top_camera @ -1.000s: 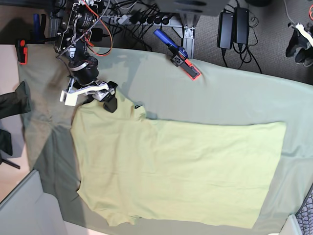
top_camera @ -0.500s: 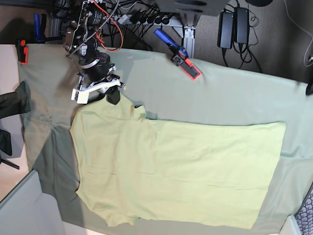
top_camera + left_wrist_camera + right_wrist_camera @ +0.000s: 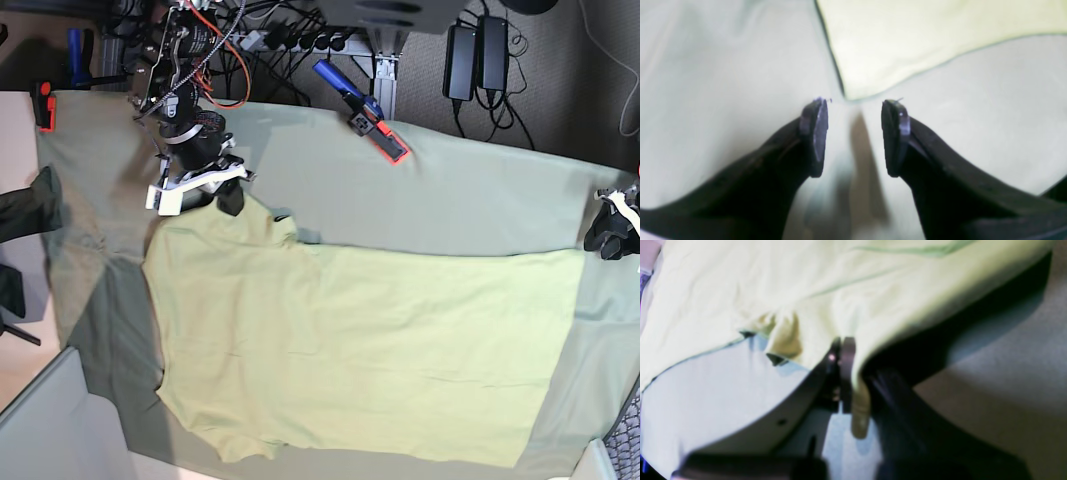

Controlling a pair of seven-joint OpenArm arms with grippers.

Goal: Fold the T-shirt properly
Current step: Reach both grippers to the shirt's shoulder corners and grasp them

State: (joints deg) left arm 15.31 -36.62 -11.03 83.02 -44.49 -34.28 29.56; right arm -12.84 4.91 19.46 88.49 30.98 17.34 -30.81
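Already the right hand (image 3: 843, 373) is clenched on the T-shirt's (image 3: 360, 350) shoulder edge, shirt flat on the bench (image 3: 480, 190); the left hand (image 3: 853, 133), spread, must pinch the hem corner next.

1. The base view looks straight down from high above on the whole T-shirt (image 3: 360, 350) and table cloth (image 3: 470, 190).
2. The left wrist view sits close behind the left gripper (image 3: 853, 133), facing a shirt corner.
3. The right wrist view looks closely past the right gripper (image 3: 848, 373) at shirt fabric, which all views share.
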